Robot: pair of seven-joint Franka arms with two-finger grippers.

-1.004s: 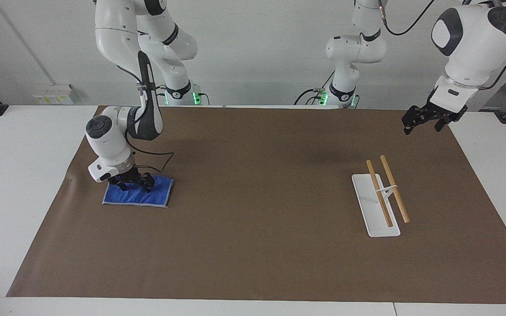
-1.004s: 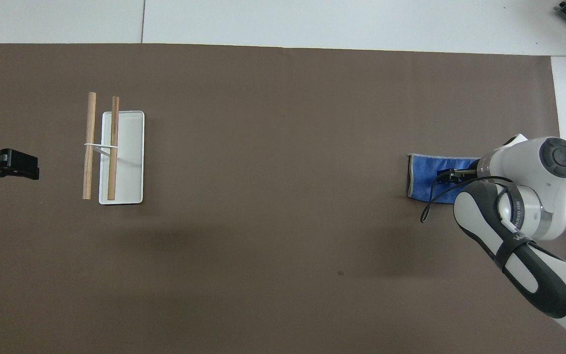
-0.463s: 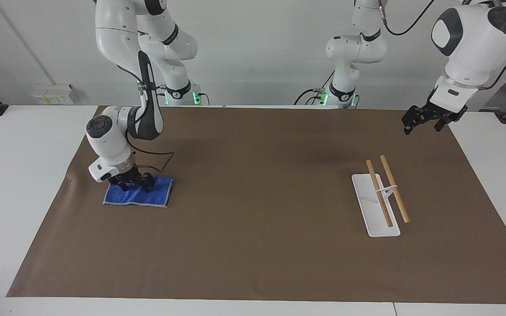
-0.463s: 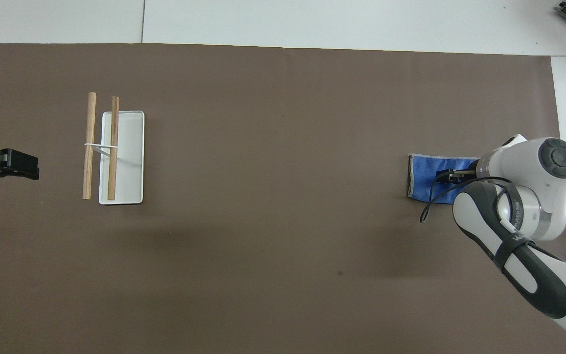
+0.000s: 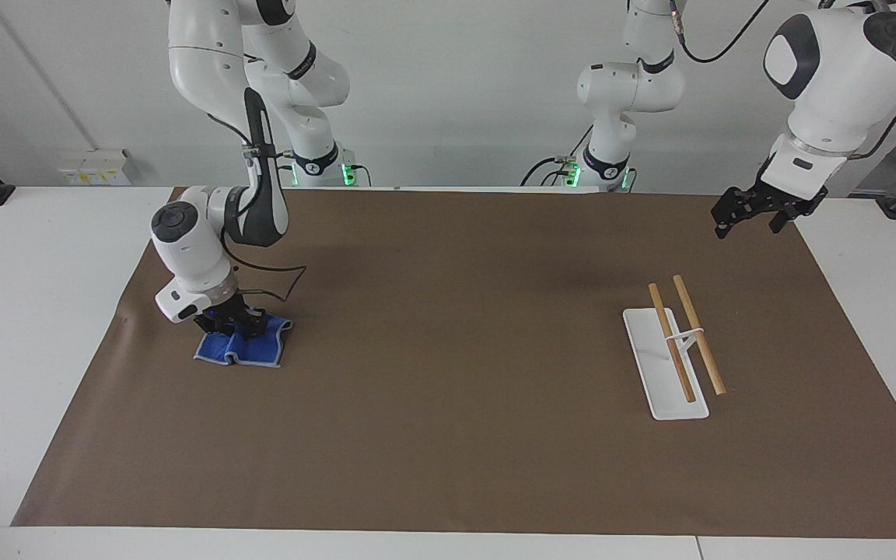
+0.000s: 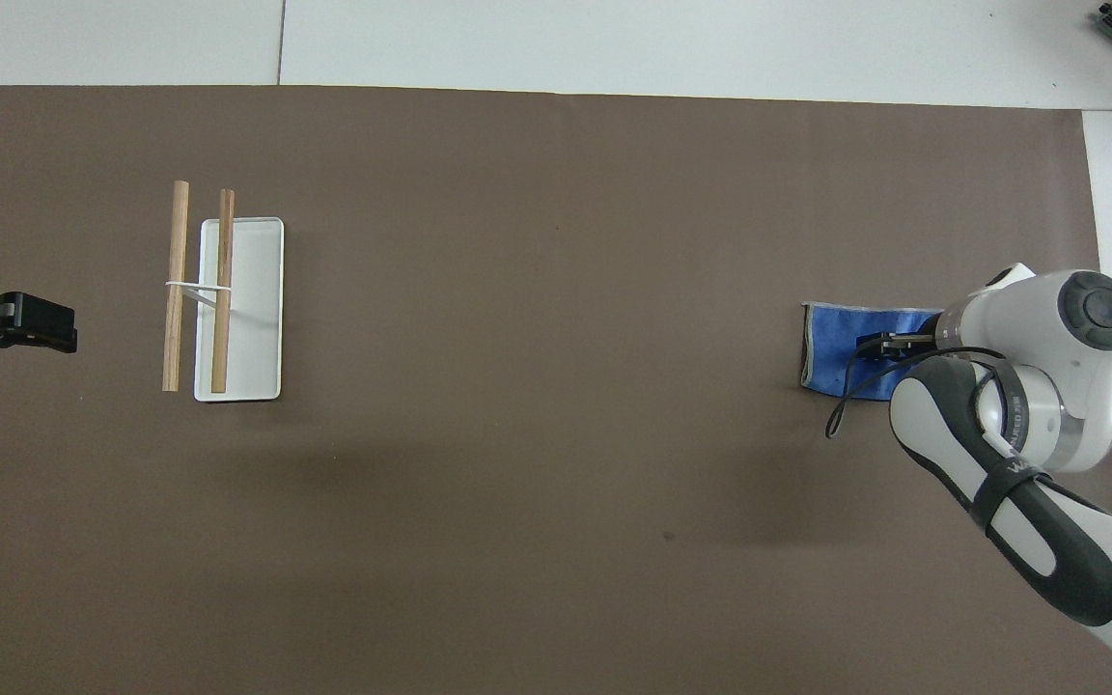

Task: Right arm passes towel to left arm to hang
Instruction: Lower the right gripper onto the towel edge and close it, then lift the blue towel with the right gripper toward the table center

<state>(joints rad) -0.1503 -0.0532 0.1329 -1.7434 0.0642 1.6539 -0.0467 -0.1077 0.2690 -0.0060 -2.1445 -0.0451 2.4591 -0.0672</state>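
One blue towel (image 5: 242, 347) sits bunched under the right gripper (image 5: 232, 325), pinched tight.

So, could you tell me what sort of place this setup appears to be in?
Most likely a robotics lab: two white arms are mounted at a white table covered with a brown mat, against a bare wall. The only props are a blue towel and a small hanging rack.

towel (image 6: 831, 347): overhead, the part toward the right arm's end lies under the right arm's wrist (image 6: 1048, 367).
right gripper (image 6: 879, 345): overhead, only one dark tip shows.
left gripper (image 6: 20, 323): overhead, cut by the frame edge.
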